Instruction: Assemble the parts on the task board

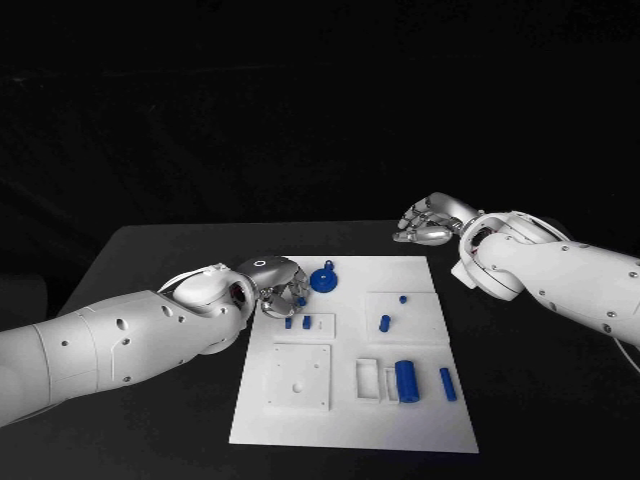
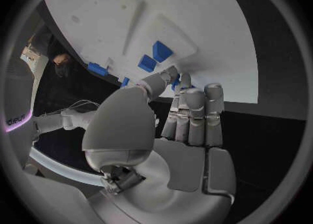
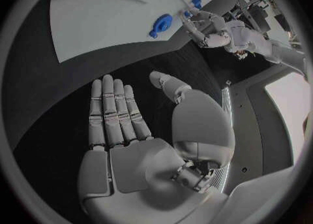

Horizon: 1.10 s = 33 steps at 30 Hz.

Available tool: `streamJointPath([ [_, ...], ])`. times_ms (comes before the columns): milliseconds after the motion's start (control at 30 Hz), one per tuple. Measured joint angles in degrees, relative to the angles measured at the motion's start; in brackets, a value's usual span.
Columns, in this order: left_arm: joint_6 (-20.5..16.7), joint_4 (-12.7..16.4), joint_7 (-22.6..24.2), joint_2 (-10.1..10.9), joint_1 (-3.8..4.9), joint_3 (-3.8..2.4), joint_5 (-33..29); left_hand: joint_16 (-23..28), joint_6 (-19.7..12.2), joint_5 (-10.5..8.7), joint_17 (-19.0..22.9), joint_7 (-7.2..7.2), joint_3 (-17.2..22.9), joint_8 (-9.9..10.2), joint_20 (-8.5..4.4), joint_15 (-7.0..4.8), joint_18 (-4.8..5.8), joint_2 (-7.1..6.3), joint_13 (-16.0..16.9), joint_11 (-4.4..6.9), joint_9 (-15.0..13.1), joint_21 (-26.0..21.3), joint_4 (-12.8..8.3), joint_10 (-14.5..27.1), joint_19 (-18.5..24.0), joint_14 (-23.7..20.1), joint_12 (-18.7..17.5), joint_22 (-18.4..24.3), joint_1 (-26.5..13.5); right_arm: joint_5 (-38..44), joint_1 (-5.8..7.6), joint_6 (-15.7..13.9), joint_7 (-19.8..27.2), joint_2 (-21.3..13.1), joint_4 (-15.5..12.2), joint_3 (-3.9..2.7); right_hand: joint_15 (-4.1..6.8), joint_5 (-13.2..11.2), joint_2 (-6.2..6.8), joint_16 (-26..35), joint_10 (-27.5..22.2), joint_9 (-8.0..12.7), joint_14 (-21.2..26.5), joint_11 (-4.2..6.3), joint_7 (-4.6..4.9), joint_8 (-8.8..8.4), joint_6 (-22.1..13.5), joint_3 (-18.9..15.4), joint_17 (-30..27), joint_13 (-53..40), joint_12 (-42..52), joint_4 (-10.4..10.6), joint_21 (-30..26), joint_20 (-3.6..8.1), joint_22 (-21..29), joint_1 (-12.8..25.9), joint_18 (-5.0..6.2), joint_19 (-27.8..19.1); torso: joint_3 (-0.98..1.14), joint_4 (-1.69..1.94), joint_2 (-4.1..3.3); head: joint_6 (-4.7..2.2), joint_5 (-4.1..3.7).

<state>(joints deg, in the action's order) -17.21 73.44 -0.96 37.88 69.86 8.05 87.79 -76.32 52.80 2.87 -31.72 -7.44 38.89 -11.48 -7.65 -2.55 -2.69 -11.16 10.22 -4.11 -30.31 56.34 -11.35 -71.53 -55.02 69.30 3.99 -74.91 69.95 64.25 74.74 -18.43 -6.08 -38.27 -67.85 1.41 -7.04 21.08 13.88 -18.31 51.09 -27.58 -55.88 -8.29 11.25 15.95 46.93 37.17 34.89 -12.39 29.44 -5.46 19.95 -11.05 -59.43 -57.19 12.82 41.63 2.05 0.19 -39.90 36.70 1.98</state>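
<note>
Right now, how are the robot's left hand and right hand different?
The left hand is at the task board, fingertips among the blue parts; the right hand is over the black table beyond the board's far edge. The left fingers are bent, the right fingers straight. Neither visibly holds anything.

One white task board (image 1: 352,400) lies on the black bench (image 1: 162,250). On it I count eight blue parts: one round knobbed piece (image 1: 326,279), six small pegs and blocks, one larger cylinder (image 1: 405,379). Two hands.
</note>
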Motion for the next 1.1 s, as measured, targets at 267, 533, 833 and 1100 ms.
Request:
streamJointPath([
  [267, -0.5, 0.0, 0.0, 0.3, -0.07, -0.04, -0.2, 0.0, 0.0, 0.0, 0.0, 0.0, 0.0, 0.0, 0.01, 0.0, 0.0, -0.3, 0.0, 0.01, 0.1, 0.0, 0.0, 0.0, 0.0, 0.0, 0.0, 0.0, 0.3, 0.0, 0.0, 0.0, 0.0, 0.0, 0.0, 0.0, -0.01, 0.0, 0.0, 0.0, 0.0, 0.0, 0.0, 0.0, 0.0, 0.0, 0.0, 0.0, -0.1, 0.1, 0.0, 0.0, 0.0, -0.2, 0.0, 0.0, -0.01, -0.2, -0.01, -0.02, -0.02, -0.01, -0.04],
  [533, -0.6, -0.7, -0.2, 1.0, -0.07, -0.1, -0.5, 0.0, -0.4, -0.01, 0.2, -0.01, 0.0, 0.0, 0.01, 0.12, 0.0, -0.69, -0.1, -0.29, 0.1, 0.0, 0.0, 0.5, 0.0, -0.1, 0.0, 0.0, 0.7, 0.0, -0.08, 0.8, 0.6, -0.6, -0.3, 0.0, -0.3, -0.1, -0.74, 0.2, 0.0, 0.1, 0.3, 0.0, -0.2, 0.47, 0.2, -0.1, -0.2, 1.6, -0.8, -2.2, -0.6, -0.4, -0.3, -2.9, -0.01, -0.4, 0.0, -0.03, -0.01, -0.16, -0.07],
  [833, -1.6, -2.0, 0.0, 2.1, -0.08, -1.24, -3.6, 1.2, -0.5, -0.01, 0.7, -0.52, 0.5, 0.0, 0.34, 0.81, 0.02, -0.51, -0.2, -0.61, 0.1, -0.7, 0.0, 1.0, 0.4, -0.9, 0.0, 0.0, 1.4, 0.7, -0.51, 3.4, 2.5, -2.1, -1.6, 0.01, 1.44, -5.1, -3.18, -1.4, 3.6, 0.2, -3.2, 0.11, -0.85, 1.14, 1.8, 1.1, 0.6, 4.9, -4.8, -7.2, 0.4, -0.56, -1.0, -6.7, 1.09, 3.4, 0.01, -0.02, 0.03, -0.62, -0.16],
  [1100, -3.4, -2.8, 2.5, 3.6, 1.04, -2.27, -23.5, 7.7, 0.2, -0.02, 3.9, -1.11, 0.5, -1.2, 0.92, 0.62, 0.02, -0.01, 0.0, -0.47, 0.0, -4.2, 1.4, 0.7, 3.9, -4.1, 0.4, 0.6, 0.3, 5.7, -0.98, 5.5, 4.3, -4.5, -4.4, 0.09, 6.51, -9.7, -3.61, -8.4, 10.4, 0.4, -15.0, 1.78, -1.81, 2.15, 4.4, 2.6, 6.0, 6.4, -9.4, -9.0, 7.0, 4.12, -3.3, -7.8, 1.76, 16.8, 0.01, -0.02, 0.05, -1.31, -1.18],
])
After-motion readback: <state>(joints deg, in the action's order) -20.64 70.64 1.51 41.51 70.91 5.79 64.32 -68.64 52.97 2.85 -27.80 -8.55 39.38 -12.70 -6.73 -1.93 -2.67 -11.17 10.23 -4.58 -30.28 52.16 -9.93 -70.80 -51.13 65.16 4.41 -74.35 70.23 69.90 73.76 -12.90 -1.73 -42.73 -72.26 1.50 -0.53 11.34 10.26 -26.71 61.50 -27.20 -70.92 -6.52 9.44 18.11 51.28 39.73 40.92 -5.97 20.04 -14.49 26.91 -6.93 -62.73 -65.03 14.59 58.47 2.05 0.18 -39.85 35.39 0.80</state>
